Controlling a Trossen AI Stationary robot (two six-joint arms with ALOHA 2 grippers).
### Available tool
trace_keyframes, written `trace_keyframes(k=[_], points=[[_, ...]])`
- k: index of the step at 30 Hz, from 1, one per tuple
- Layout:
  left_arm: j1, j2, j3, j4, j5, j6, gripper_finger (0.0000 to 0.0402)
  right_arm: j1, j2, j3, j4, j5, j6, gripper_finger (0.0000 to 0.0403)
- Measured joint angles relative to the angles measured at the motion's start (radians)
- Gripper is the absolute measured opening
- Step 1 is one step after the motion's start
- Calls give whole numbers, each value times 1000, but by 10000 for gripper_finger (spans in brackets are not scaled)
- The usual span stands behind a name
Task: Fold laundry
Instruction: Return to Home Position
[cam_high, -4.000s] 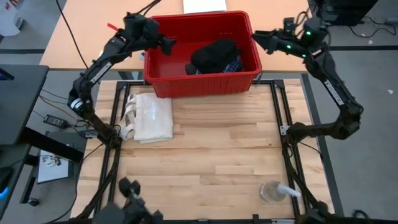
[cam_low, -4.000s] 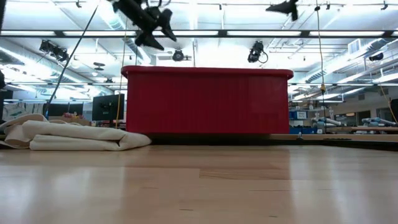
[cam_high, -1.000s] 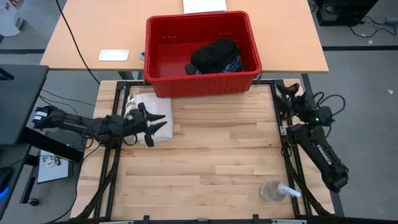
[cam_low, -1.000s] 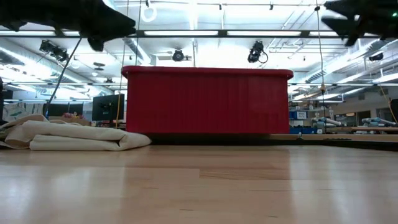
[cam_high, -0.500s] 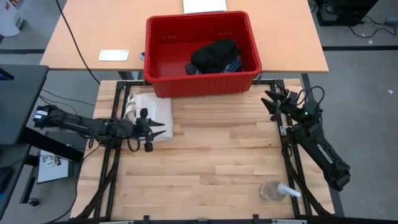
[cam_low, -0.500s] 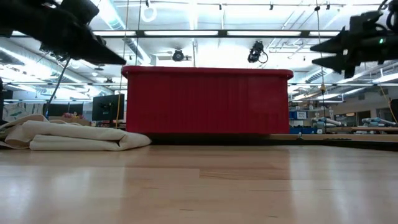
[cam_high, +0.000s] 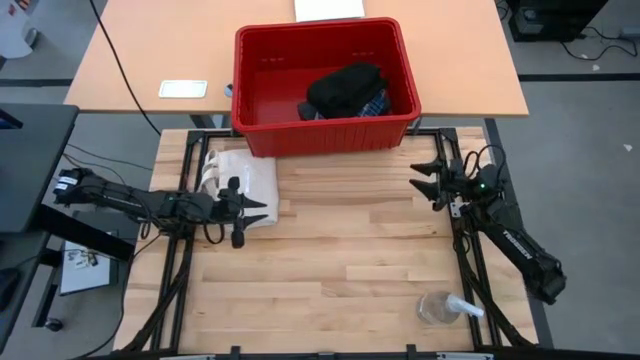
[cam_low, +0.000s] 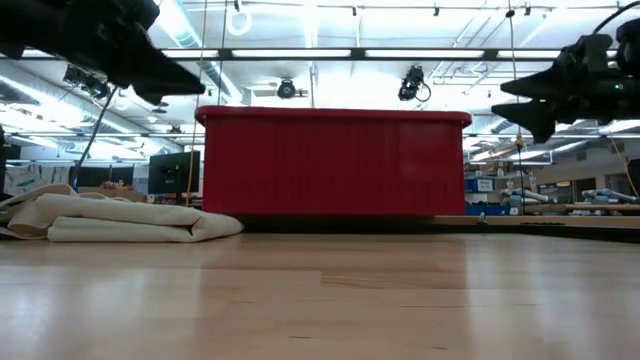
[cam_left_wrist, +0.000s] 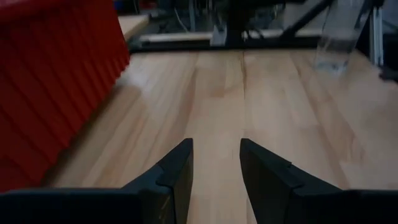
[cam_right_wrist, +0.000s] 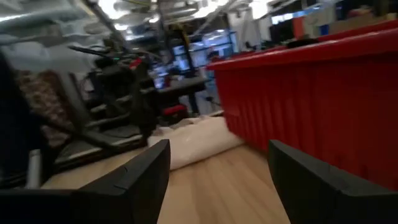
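Note:
A red bin (cam_high: 325, 130) stands at the table's far edge and holds laundry: a black garment (cam_high: 345, 88) lying on a blue plaid one (cam_high: 377, 104). A folded pale cloth (cam_high: 240, 178) lies flat on the table's left side, also in the low view (cam_low: 120, 220). My left gripper (cam_high: 258, 212) hovers open above the cloth's near right corner, fingers pointing toward the table's right; nothing is between its fingers (cam_left_wrist: 216, 155). My right gripper (cam_high: 418, 177) hangs open above the table's right side, pointing left, with nothing between its fingers (cam_right_wrist: 217, 162).
A clear plastic bottle (cam_high: 440, 308) stands near the table's near right corner. A light wooden desk (cam_high: 150, 60) lies beyond the bin with a white flat device (cam_high: 183, 89) on it. Bare wood stretches across the table's middle and near side.
My right gripper has come down and moved toward the near side. My left gripper has come down and moved toward the near side, to above the folded cloth. The cloth and the bin's garments lie as before.

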Motion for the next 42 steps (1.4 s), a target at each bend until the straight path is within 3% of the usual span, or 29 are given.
trace_keyframes(k=[9,16,25,29,35,42], points=[[32,124,1,237,-27,14,135,101,0,0,-5,225,26,272],[35,318,1,533,-28,-32,135,198,0,0,5,243,-17,272],[-29,504,1,739,-26,-22,135,398,0,0,71,188,-81,272],[-76,549,1,782,-27,-19,135,486,0,0,71,241,-111,272],[-157,551,1,767,-37,22,135,619,3,0,69,417,-28,272],[-200,515,0,609,-101,-19,135,743,8,0,64,488,-146,272]])
